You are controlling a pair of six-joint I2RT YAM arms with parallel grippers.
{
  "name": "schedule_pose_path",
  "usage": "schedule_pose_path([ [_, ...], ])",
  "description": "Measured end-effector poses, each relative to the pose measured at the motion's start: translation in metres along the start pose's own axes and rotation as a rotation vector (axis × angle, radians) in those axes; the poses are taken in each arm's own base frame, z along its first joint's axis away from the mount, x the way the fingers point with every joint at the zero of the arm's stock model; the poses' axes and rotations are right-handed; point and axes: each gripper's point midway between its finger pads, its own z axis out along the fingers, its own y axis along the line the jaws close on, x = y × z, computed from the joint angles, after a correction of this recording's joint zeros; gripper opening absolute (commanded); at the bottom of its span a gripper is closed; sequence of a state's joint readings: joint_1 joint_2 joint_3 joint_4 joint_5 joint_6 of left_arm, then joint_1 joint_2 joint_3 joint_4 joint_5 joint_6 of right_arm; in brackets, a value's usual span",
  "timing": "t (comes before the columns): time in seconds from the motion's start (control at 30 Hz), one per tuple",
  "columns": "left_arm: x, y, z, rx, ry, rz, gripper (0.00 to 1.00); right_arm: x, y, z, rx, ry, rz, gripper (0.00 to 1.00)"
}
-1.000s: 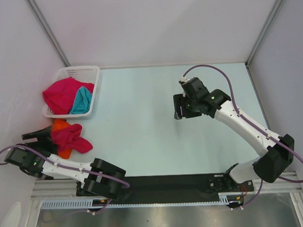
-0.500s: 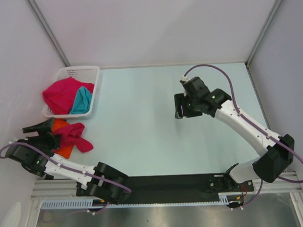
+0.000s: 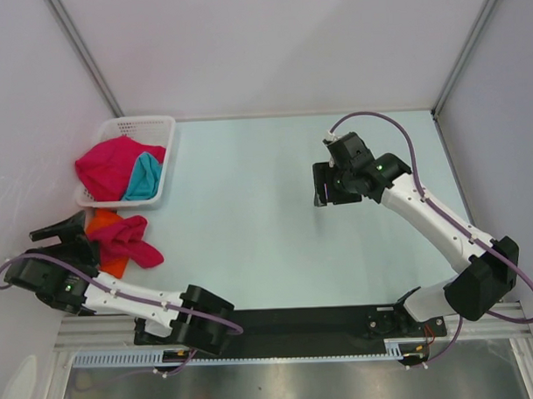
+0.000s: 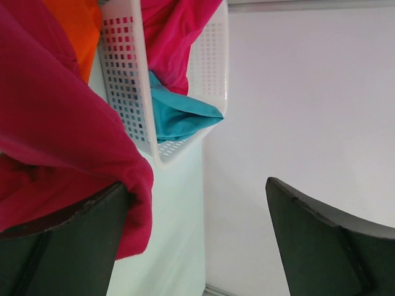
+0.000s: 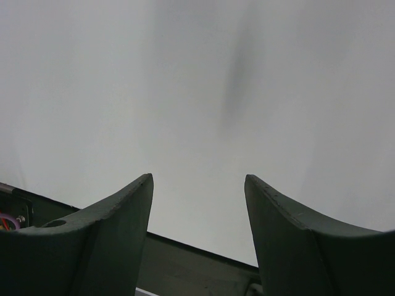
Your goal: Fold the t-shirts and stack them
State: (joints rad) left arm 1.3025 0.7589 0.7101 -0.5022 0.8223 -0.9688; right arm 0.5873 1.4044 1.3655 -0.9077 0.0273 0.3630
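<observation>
My left pincer (image 4: 196, 187) is spread wide, with one finger touching the crumpled crimson-red cloth t-shirt (image 3: 128, 241). That one lies on the pale desk (image 3: 250, 235) just at the near side of the white plastic lattice basket (image 3: 137, 123), on top of a bright orange t-shirt (image 3: 101, 223). A second crimson t-shirt (image 3: 108, 166) and a teal t-shirt (image 3: 145, 179) sit in the basket. My right pincer (image 5: 197, 179) is spread too, above the desk well to the basket's right.

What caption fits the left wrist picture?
Open left gripper beside a crimson cloth t-shirt; white plastic lattice basket holds teal cloth t-shirt.
</observation>
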Motion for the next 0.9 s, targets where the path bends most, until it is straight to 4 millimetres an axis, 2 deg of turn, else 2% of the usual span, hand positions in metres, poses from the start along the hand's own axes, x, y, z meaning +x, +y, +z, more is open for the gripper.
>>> schedule_pose_path([
  [0.17,-0.005,-0.022,-0.006,0.048,-0.024,0.044,0.95,0.000,0.000,0.000,-0.002,0.001,0.001,0.66],
  [0.33,0.003,-0.036,-0.006,0.106,0.025,0.045,0.95,0.000,0.001,0.000,-0.008,0.003,0.001,0.66],
  [0.6,0.006,-0.041,-0.003,0.134,0.055,0.041,0.95,0.001,0.002,0.000,-0.014,0.007,0.002,0.66],
  [0.67,0.007,-0.033,0.000,0.132,0.050,0.037,0.95,0.001,0.003,0.000,-0.018,0.008,0.002,0.66],
  [0.83,0.020,0.013,0.016,0.065,0.083,-0.043,0.95,0.002,0.005,-0.001,-0.032,0.014,0.003,0.66],
  [0.9,0.023,0.024,0.020,0.039,0.091,-0.058,0.95,0.002,0.006,-0.001,-0.035,0.015,0.004,0.66],
])
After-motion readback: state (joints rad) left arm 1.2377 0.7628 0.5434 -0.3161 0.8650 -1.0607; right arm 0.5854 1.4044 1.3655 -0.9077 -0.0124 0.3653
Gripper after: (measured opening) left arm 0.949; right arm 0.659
